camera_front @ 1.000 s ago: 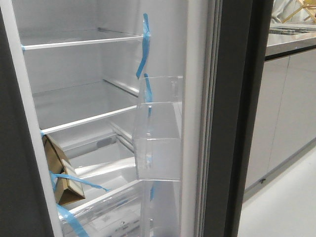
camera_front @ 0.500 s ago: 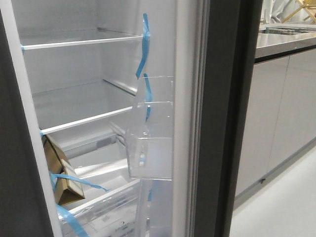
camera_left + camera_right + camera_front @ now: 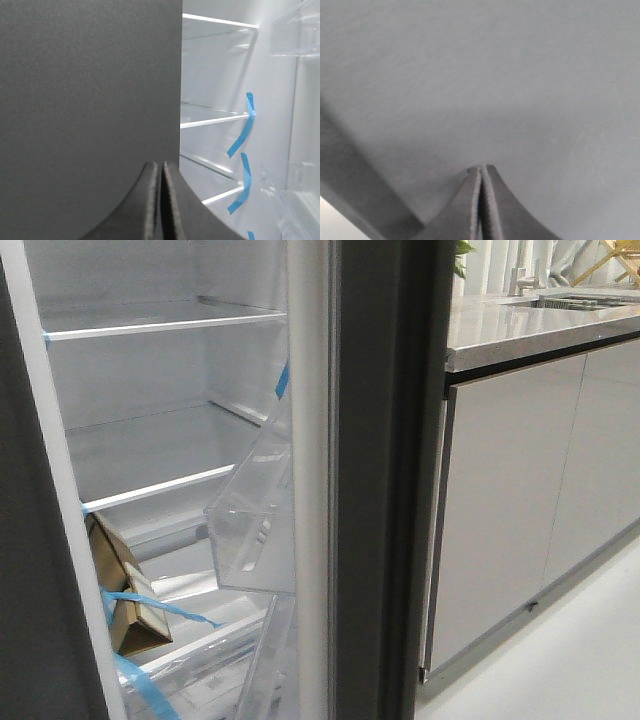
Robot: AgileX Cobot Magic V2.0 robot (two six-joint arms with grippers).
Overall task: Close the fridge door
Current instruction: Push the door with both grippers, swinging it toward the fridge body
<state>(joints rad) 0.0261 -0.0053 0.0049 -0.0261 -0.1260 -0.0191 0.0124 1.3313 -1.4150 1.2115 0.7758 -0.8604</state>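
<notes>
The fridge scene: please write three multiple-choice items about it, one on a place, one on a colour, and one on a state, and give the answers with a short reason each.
1. Where is the cardboard box?
A. On the steel countertop
B. Low inside the fridge, at its left side
C. In the clear door bin

2. What colour are the tape strips in the fridge?
A. Blue
B. Red
C. Yellow

3. In what state is the fridge door?
A. Fully shut
B. Taken off
C. Partly open, interior visible

Answers:
1. B: the cardboard box sits under the lower shelf, at the left wall.
2. A: the tape strips on the shelf ends are blue.
3. C: the fridge door stands edge-on, and its clear bin and the shelves show to its left; the right gripper is shut against a grey panel.
</notes>
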